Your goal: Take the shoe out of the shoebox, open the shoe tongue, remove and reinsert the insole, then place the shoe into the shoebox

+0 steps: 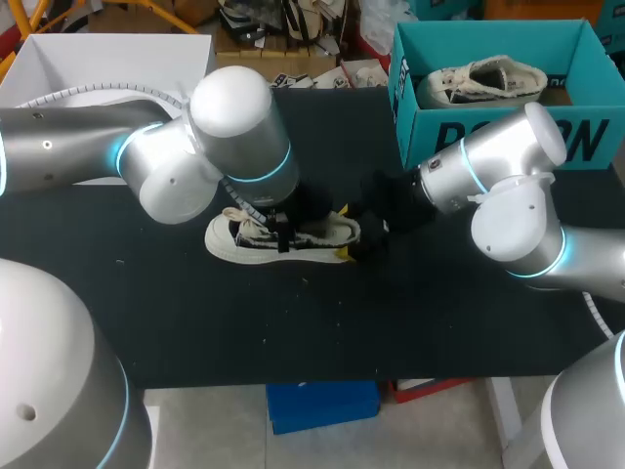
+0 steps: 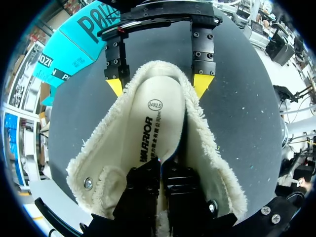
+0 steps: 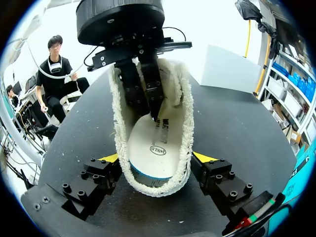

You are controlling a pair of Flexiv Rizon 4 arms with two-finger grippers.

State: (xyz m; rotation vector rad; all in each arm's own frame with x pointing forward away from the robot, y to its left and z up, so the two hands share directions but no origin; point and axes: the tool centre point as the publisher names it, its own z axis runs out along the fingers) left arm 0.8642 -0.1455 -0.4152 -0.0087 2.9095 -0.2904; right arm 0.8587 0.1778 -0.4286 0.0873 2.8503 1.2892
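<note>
The shoe (image 1: pixel 322 234) lies on its sole out on the dark worktop (image 1: pixel 439 313), a low canvas one with a fleecy cream lining, and both arms have hold of it from opposite ends. The right gripper (image 3: pixel 156 159) is at the heel. Its two yellow fingertips (image 3: pixel 109 158) stand wide apart, one on each side of the heel, and each presses into the fluffy collar, so the shoe is grasped between them. The left gripper (image 2: pixel 161 168) comes down from above into the shoe's opening. Its black fingers are drawn close together, nearly side by side, with their yellow tips hidden down inside. The white insole (image 2: pixel 153 123) runs from the heel up to those fingers and narrows in between them. Its edge on one side is lifted clear of the lining, with a dark gap showing beneath it, so the left gripper appears clenched on the front part of the insole. The insole's heel end, with its printed oval mark, is raised just inside the right gripper's fingertips. Beyond the right gripper, past the arm's elbow, stands the teal shoebox (image 1: pixel 488 127), open at the top. A second pale shoe (image 1: pixel 483 80) lies inside it, well apart from both grippers.
</note>
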